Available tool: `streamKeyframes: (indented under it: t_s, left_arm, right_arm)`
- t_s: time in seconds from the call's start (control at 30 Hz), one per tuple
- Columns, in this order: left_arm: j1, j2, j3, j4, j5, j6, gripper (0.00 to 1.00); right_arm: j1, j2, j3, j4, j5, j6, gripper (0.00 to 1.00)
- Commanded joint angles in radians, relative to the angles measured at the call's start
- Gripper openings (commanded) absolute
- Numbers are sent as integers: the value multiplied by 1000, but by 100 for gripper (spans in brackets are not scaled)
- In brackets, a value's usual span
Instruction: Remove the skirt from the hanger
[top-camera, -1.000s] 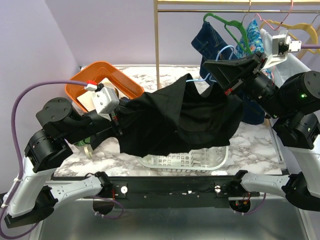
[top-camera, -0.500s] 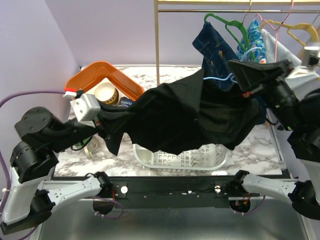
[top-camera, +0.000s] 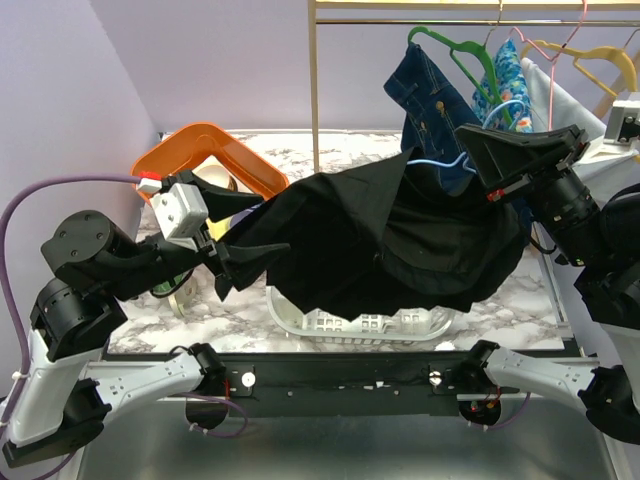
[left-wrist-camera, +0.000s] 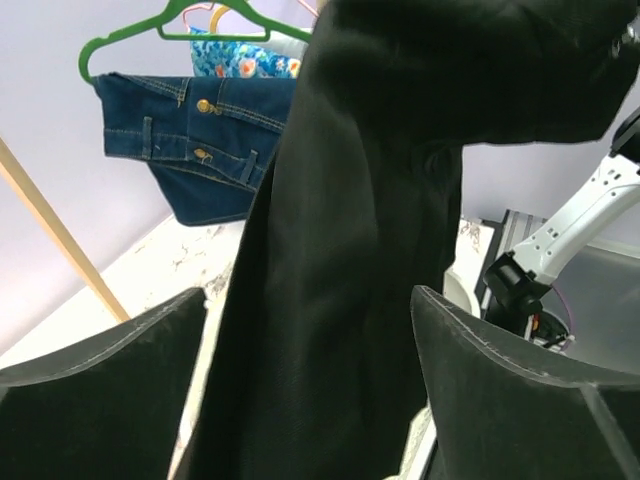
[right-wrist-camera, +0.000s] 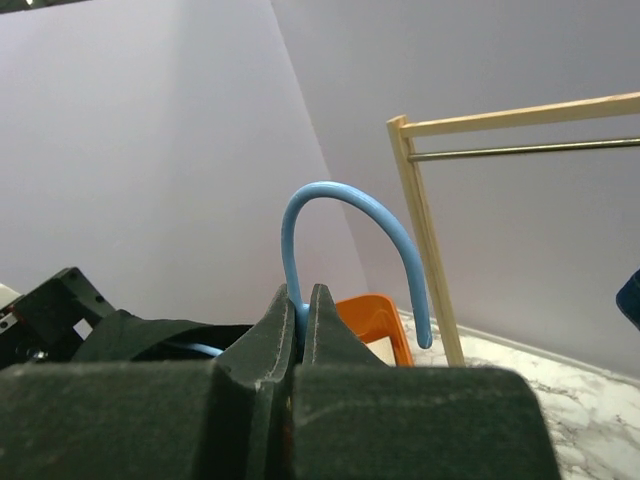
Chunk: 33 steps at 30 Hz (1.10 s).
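This is a robot lab staged as a laundry corner: plain lilac walls (top-camera: 200, 60), a marble-patterned desk (top-camera: 510, 305) with a left arm (top-camera: 100, 265) and right arm (top-camera: 590, 225) bolted at its near edge, a wooden clothes rail (top-camera: 314, 100) holding a denim garment (top-camera: 425, 90), and a white basket (top-camera: 350, 322).

**Skirt Covers Most of Hanger and Basket**

The black skirt (top-camera: 390, 240) covers nearly all of the blue hanger (top-camera: 440, 160); from above only a short stretch of its wire shows. The white basket (top-camera: 360, 325) at the worktop's near edge shows just its front wall. In the right wrist view the blurred right gripper (right-wrist-camera: 303, 300) hides the hanger below its hook. A cup (top-camera: 213, 176) near the far left corner is half hidden behind the left arm (top-camera: 120, 265).
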Motion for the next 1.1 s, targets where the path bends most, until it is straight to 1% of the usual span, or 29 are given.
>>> streamKeyframes:
  t_s: [0.0,0.17,0.2,0.23,0.27,0.3,0.33,0.37,0.4,0.43,0.5,0.53,0.57,0.67,0.73,0.87,0.93,1.07]
  left_arm:
    - [1,23,-19,54,60,-6,95]
    - [1,75,-14,71,67,10,95]
    - [1,83,-13,71,89,10,90]
    - [1,92,-8,73,101,10,82]
    - [1,106,-7,71,119,10,68]
    - [1,110,-5,71,129,10,37]
    - [1,113,1,67,130,10,18]
    - [1,115,6,53,112,10,0]
    - [1,109,7,45,83,8,0]
    - [1,103,9,36,16,10,0]
    - [1,69,7,19,-61,10,0]
    - [1,54,7,21,-107,10,0]
    - [1,35,10,22,-203,4,0]
    - [1,17,47,15,-326,-22,0]
    - [1,24,88,4,-348,-41,0]
    - [1,76,151,-56,-338,-65,0]
    - [1,84,151,-65,-325,-72,0]
    - [1,83,105,-44,-347,-87,0]
  right_arm:
    - [-4,-5,-15,101,-71,69,1]
    - [-4,19,4,102,-114,91,1]
    - [-4,22,5,102,-123,97,1]
    - [-4,25,5,107,-127,97,1]
    - [-4,27,5,108,-128,97,1]
    - [-4,27,5,108,-127,97,1]
    - [-3,27,4,108,-110,91,1]
    - [-2,22,4,105,-78,80,1]
    - [-4,15,-11,107,-47,64,1]
    - [-4,6,-24,111,28,51,1]
    - [-4,-28,-67,125,106,1,1]
    - [-4,-40,-84,140,189,-12,1]
    - [-4,-54,-100,156,217,-27,1]
    - [-6,-112,-165,220,281,-56,1]
    - [-4,-151,-202,263,285,-64,1]
    - [-4,-194,-229,306,269,-55,1]
    - [-4,-224,-249,343,263,-41,1]
    - [-4,-273,-300,410,254,11,1]
